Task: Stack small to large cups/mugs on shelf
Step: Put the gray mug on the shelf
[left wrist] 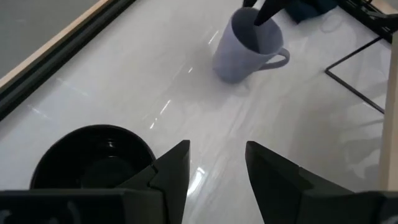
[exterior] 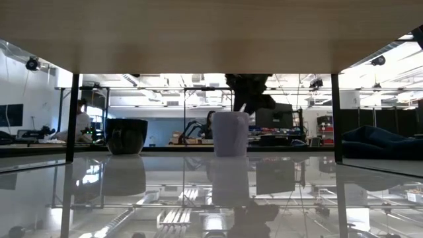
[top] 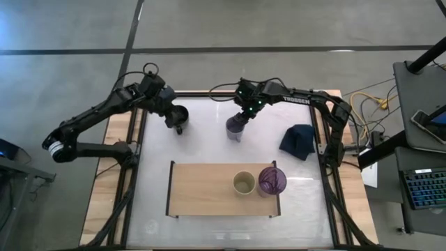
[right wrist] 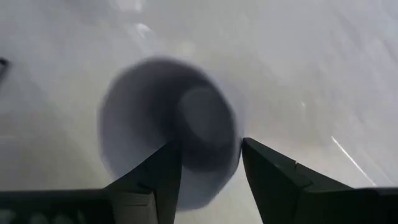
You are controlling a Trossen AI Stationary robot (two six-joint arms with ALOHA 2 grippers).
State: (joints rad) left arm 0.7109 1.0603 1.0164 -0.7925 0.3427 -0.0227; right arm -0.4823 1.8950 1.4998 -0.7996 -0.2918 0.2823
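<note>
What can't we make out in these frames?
- Right gripper grip on the grey-lavender mug: right wrist view blurred, high view covered by the arm.
- Black mug handle: cut off in left wrist view.
- Cream cup and purple cup on the shelf: low view looks under the board.

We see white tabletop (top: 209,146) w/ black mug (top: 179,116), grey-lavender mug (top: 235,127), dark blue cloth (top: 298,139), wood shelf (top: 202,188); shelf carries cream cup (top: 243,183) & purple cup (top: 272,180).

Left hand (left wrist: 214,165) hangs open; right hand (right wrist: 208,165) pinches, pointing down.
</note>
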